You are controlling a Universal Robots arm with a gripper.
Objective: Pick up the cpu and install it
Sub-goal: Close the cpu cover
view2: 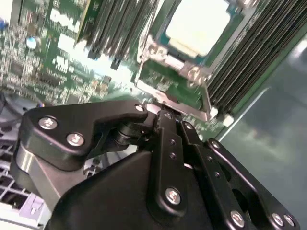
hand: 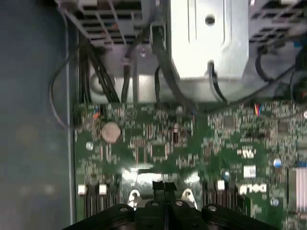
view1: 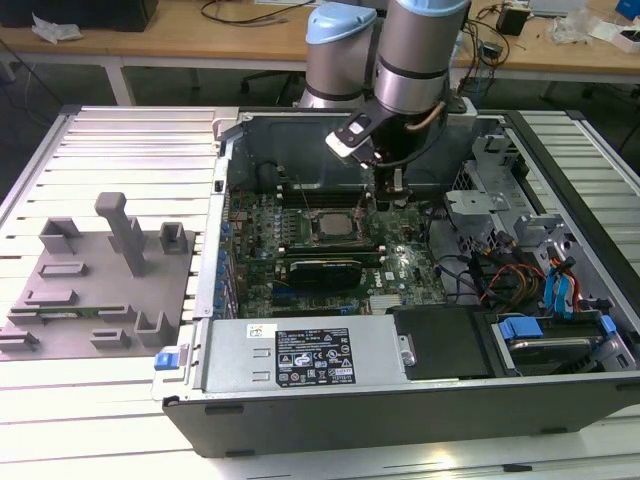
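Note:
The cpu (view2: 196, 24), a pale silver square, lies flat inside the metal-framed socket (view2: 192, 76) on the green motherboard (hand: 158, 143). In the exterior view the cpu (view1: 335, 226) sits in the middle of the open computer case (view1: 300, 420). My gripper (view1: 396, 192) hangs just above the board, a little toward the exterior view's right of the socket. Its fingers (hand: 157, 187) are pressed together with nothing between them. In the second wrist view my gripper (view2: 165, 114) is close beside the socket frame's edge and apart from the cpu.
Memory slots (view1: 290, 222) flank the socket. A black card (view1: 322, 272) lies in front of it and a power supply (view1: 300, 360) at the case front. Cables and drive bays with blue tabs (view1: 555, 290) fill the right. A grey fixture (view1: 100, 280) stands outside, on the left.

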